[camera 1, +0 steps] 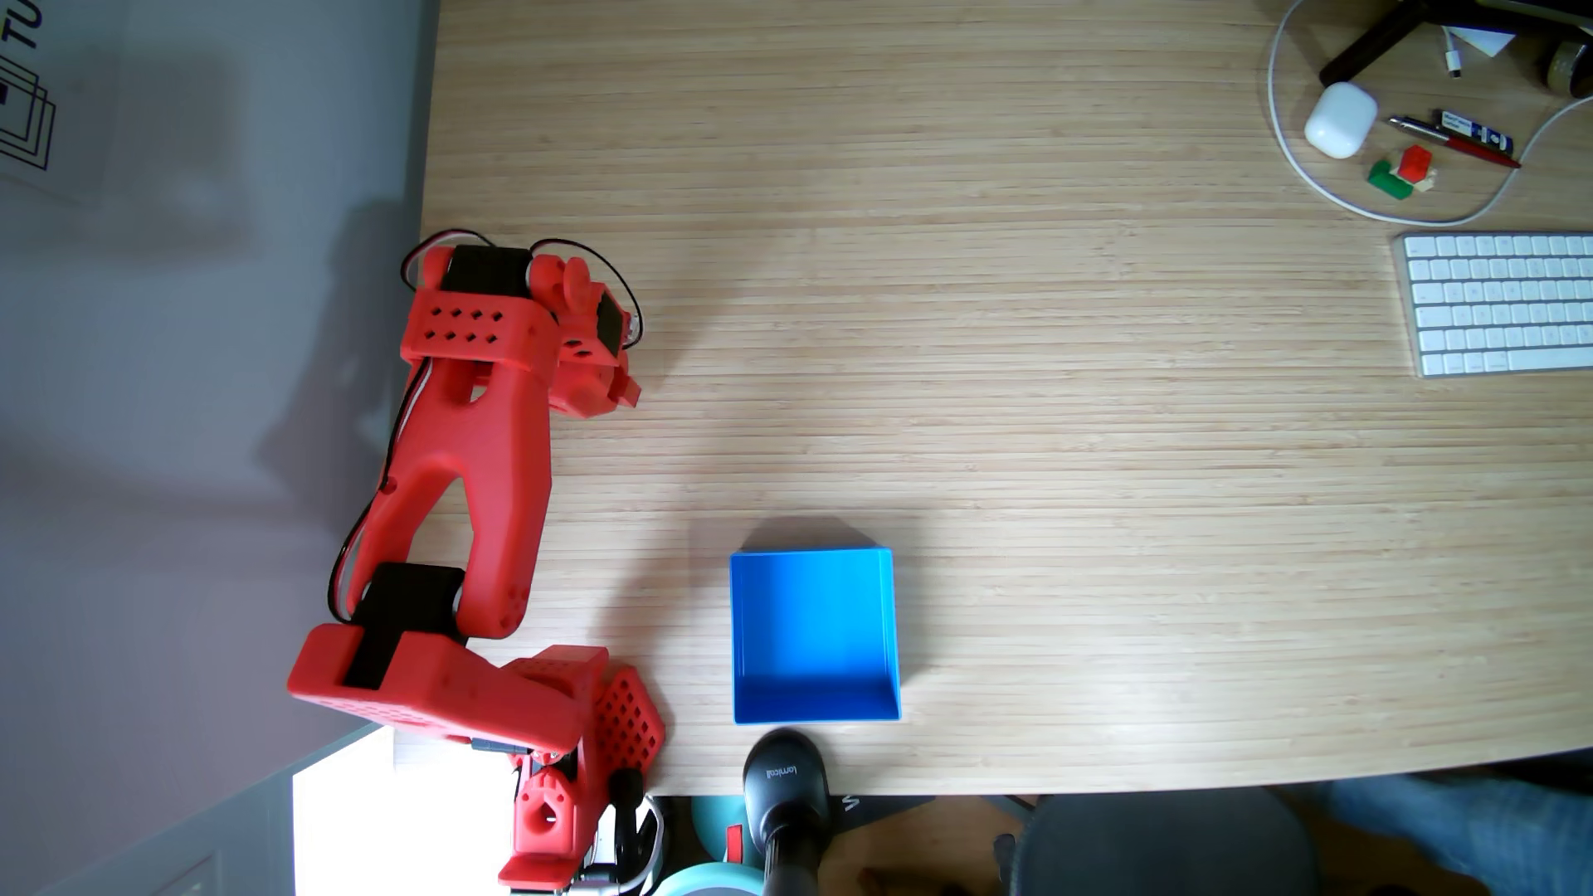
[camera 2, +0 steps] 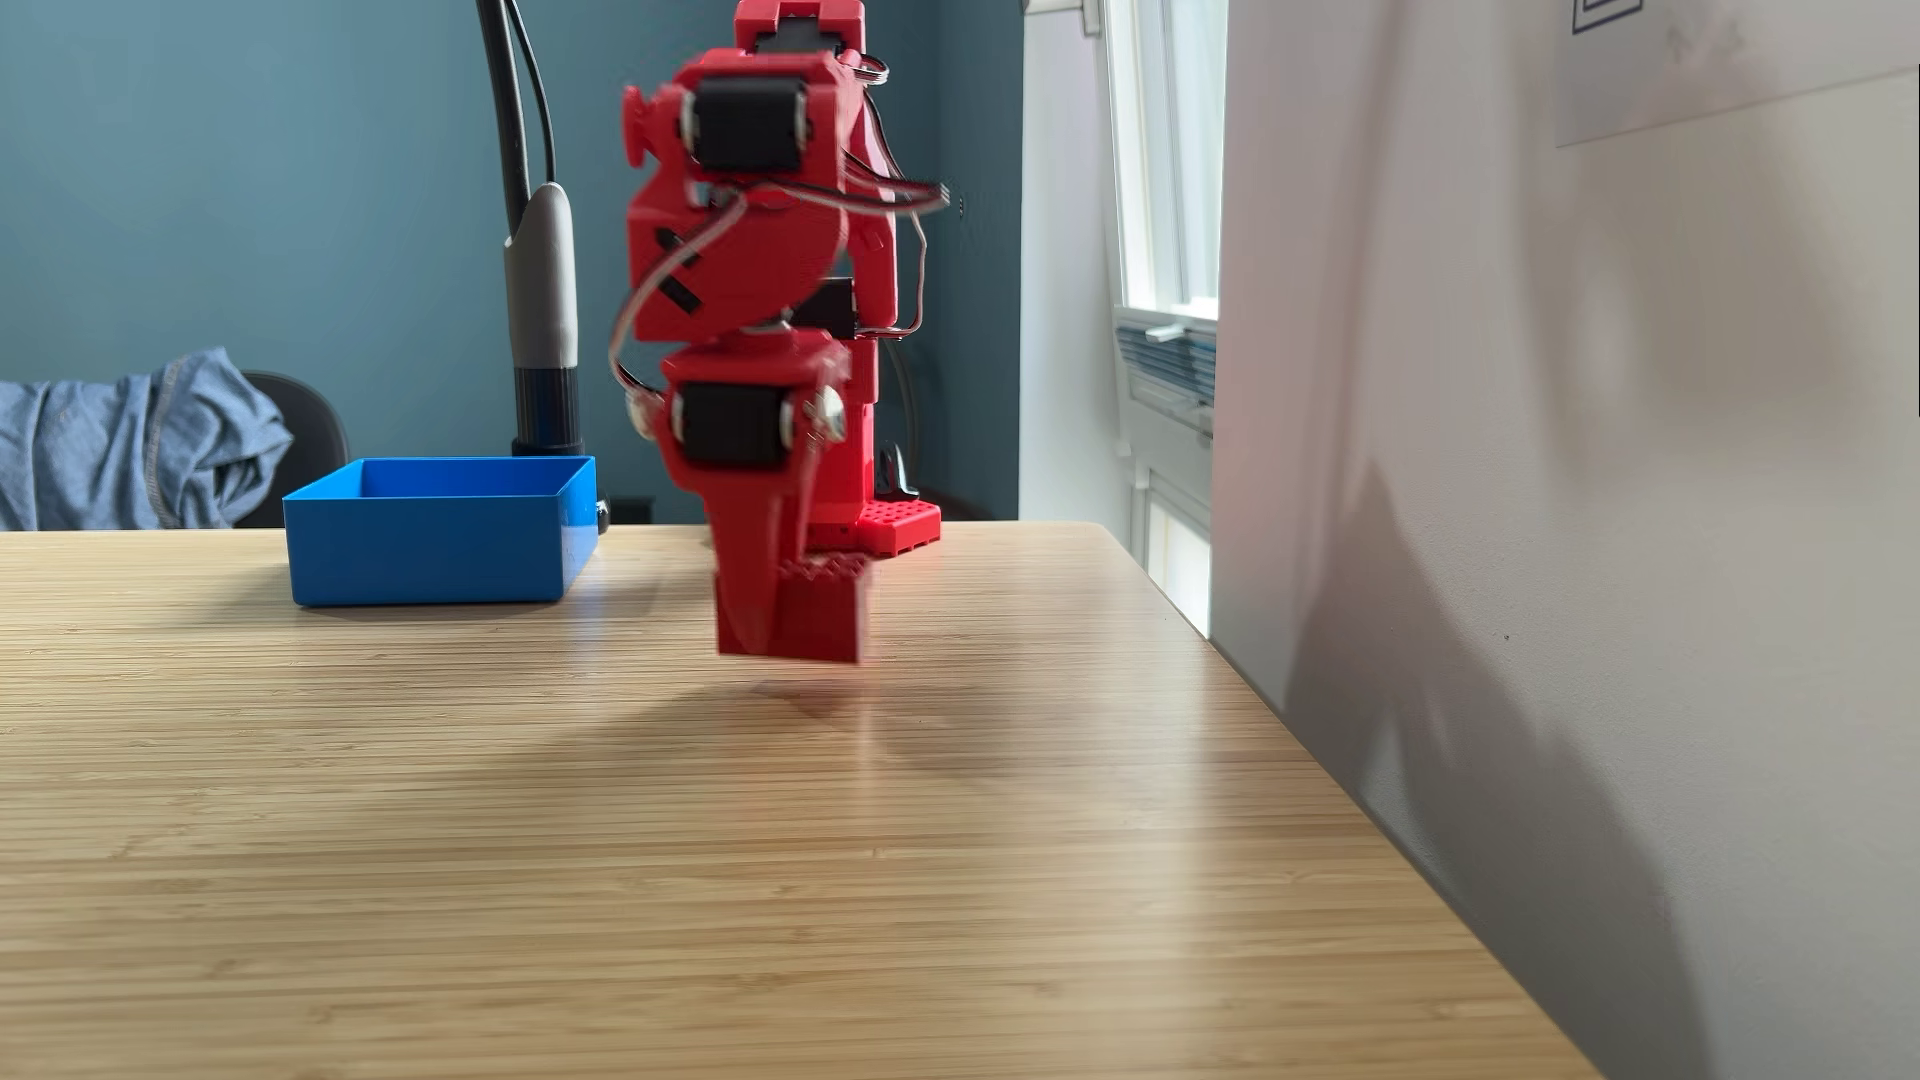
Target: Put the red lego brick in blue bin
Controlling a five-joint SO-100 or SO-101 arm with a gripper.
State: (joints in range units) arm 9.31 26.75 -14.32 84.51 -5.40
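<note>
Black rounded plastic camera-stand base [camera 1: 786, 775] at the table's near edge, in a fixed view: white lettering, apparently "lamicall".
White paper sheet [camera 1: 26, 86] on the grey wall, top left in a fixed view: cut-off black letters "TU" above a line drawing of stacked squares.
Small blue-and-white printed label [camera 1: 1476, 131] beside the pens: print too small to read.
White flat keyboard [camera 1: 1504, 301]: key legends illegible.
</note>
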